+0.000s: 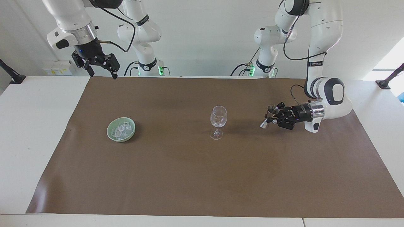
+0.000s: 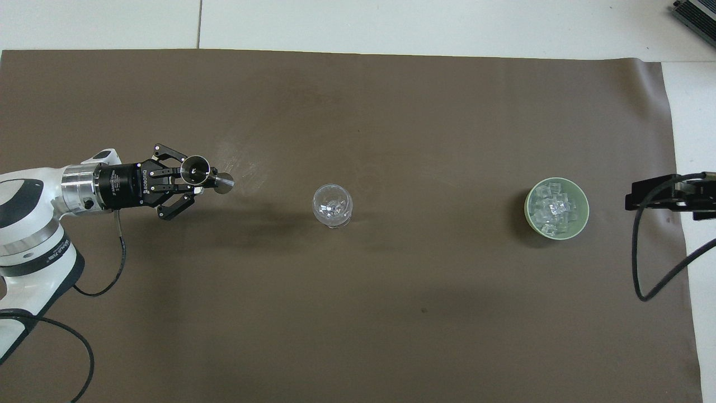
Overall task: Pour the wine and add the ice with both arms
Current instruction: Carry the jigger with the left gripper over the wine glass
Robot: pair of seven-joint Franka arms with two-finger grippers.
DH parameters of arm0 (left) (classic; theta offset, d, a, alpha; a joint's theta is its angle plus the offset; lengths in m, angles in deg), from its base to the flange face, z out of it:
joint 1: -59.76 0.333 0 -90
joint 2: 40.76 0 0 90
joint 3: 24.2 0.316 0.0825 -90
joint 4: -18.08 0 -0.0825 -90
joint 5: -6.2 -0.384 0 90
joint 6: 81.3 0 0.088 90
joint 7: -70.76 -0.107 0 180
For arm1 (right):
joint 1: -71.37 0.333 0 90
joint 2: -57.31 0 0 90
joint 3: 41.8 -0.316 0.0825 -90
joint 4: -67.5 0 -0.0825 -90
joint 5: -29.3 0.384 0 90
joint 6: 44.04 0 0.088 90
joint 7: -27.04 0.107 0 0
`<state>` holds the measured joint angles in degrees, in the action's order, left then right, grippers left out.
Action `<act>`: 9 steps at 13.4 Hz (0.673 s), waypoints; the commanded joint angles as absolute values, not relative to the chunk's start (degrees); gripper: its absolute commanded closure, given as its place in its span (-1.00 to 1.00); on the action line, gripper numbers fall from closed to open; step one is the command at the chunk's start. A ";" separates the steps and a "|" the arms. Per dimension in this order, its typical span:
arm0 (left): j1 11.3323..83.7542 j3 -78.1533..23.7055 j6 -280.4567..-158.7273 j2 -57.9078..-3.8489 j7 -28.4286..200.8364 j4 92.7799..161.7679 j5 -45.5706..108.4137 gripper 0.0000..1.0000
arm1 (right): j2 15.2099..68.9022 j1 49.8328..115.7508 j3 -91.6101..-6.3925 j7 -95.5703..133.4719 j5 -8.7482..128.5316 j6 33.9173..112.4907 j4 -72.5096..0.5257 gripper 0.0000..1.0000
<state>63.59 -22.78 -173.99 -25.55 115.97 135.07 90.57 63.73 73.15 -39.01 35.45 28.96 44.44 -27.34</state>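
Observation:
A clear stemmed glass (image 1: 218, 121) stands upright mid-mat; it also shows in the overhead view (image 2: 332, 205). My left gripper (image 1: 273, 118) (image 2: 193, 182) is shut on a small metal jigger (image 1: 270, 114) (image 2: 205, 174), held tilted above the mat toward the left arm's end, apart from the glass. A pale green bowl (image 1: 108, 130) (image 2: 585, 210) toward the right arm's end holds the ice (image 1: 121, 129) (image 2: 551, 210), several clear cubes. My right gripper (image 1: 103, 73) waits open and empty, high over the mat toward the right arm's end; only part of it shows in the overhead view (image 2: 665, 198).
A brown mat (image 1: 189, 176) covers most of the white table (image 1: 38, 132). Black cables hang from both wrists. Black clamp posts (image 1: 389, 77) stand at the table's corners nearest the robots.

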 commanded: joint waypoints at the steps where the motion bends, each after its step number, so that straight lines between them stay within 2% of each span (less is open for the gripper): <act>1: 60.65 -22.17 -177.97 -29.68 118.57 136.99 91.80 1.00 | 64.78 72.25 -39.69 33.89 29.21 44.11 -28.39 -1.00; 9: 51.42 -21.82 -187.55 -36.36 122.35 137.17 91.10 1.00 | 64.78 72.25 -39.69 33.89 29.21 44.11 -28.39 -1.00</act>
<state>53.61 -22.74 -185.11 -33.15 121.17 135.10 90.60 63.73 73.15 -39.01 35.45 28.96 44.44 -27.34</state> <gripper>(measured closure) 0.797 0.000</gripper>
